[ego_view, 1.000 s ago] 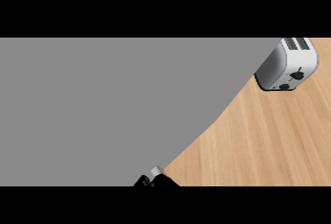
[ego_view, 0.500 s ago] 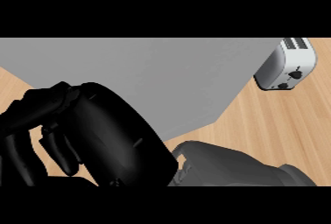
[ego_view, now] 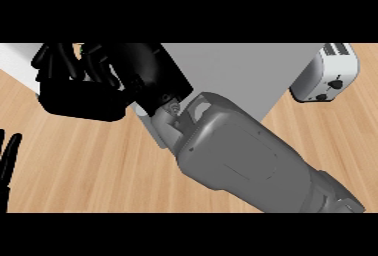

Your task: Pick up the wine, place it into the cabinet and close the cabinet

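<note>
No wine bottle shows in the head view. My right forearm crosses the picture from the lower right to the upper left. Its black hand lies against the left part of the grey cabinet door, fingers loosely bent with nothing seen between them and the thumb. The hand hides the door's left edge. Only the straight fingers of my left hand show, resting at the view's left edge, apart from everything.
A silver toaster stands at the upper right, just beyond the grey door's right edge. The wooden counter fills the lower left. A white surface shows in the top left corner behind the hand.
The right arm came up into view and swept left. The grey door, which covered most of the picture, now covers only the upper middle, and wood shows at the left.
</note>
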Tool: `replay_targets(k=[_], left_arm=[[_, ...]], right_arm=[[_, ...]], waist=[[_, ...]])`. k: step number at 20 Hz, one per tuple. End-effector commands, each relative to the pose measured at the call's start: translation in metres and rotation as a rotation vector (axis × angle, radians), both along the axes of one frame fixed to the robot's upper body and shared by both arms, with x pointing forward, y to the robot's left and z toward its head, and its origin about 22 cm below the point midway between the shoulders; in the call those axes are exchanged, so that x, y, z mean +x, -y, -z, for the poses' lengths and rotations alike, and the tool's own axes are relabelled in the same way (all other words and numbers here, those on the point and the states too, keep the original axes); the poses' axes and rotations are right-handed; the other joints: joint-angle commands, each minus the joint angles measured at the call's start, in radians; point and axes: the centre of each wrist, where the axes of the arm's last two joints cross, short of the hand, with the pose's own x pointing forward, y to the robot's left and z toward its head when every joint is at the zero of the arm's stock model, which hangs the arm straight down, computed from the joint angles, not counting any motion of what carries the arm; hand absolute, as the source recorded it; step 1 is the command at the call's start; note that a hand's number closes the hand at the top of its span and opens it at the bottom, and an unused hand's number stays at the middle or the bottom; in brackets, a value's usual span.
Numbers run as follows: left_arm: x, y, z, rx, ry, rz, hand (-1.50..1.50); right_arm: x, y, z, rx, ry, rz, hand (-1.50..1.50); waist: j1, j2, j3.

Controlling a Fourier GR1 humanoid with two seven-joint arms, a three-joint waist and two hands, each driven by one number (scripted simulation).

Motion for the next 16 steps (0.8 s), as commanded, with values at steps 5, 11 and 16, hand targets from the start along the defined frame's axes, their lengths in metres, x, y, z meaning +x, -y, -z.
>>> replay_targets(k=[5, 11, 16], left_arm=[[0.012, -0.006, -0.005, 0.011, -0.006, -0.015, -1.5], [0.003, 0.001, -0.003, 0.014, 0.003, 0.002, -1.5], [-0.001, 0.011, 0.0, -0.002, -0.006, 0.037, -1.5]], right_arm=[[0.061, 0.024, 0.011, -0.025, -0.026, 0.051, 1.5], [0.08, 0.051, 0.019, -0.047, 0.017, 0.117, 1.5], [0.092, 0.054, 0.033, -0.101, 0.055, 0.145, 1.5]], waist=[[-0.002, 0.004, 0.001], [0.002, 0.005, 0.001], [0.008, 0.01, 0.0]])
